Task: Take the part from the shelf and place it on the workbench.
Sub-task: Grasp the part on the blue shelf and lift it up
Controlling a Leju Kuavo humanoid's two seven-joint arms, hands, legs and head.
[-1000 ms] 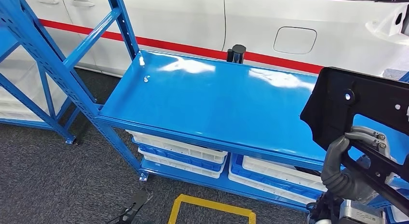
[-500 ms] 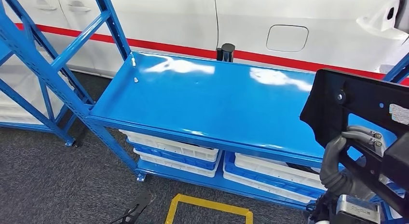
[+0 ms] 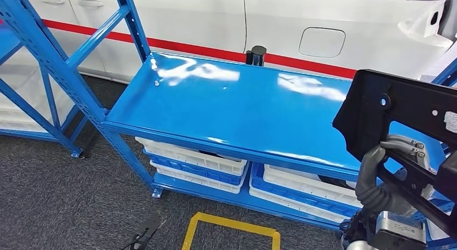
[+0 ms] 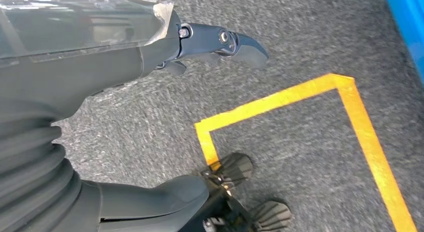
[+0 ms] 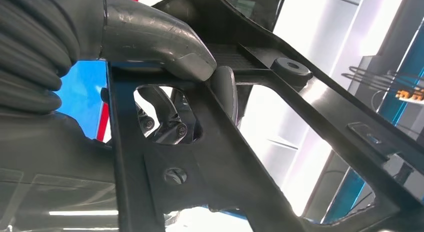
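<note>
At near right, the right hand [image 3: 389,177] grips the black part [image 3: 401,118], thumb [image 5: 155,39] pressed over one bar of its frame, holding it raised above the right end of the blue shelf [image 3: 242,107]. Lower left, the left hand [image 4: 150,117] hangs over grey carpet beside yellow floor tape [image 4: 300,97], fingers apart, holding nothing. Below the shelf top sit white and blue bins [image 3: 194,161]. Beyond stands a white car body [image 3: 215,18] behind a red barrier belt.

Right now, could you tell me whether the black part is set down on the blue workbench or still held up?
Held up: the right robot hand grips the black part above the blue workbench, not resting on it.
</note>
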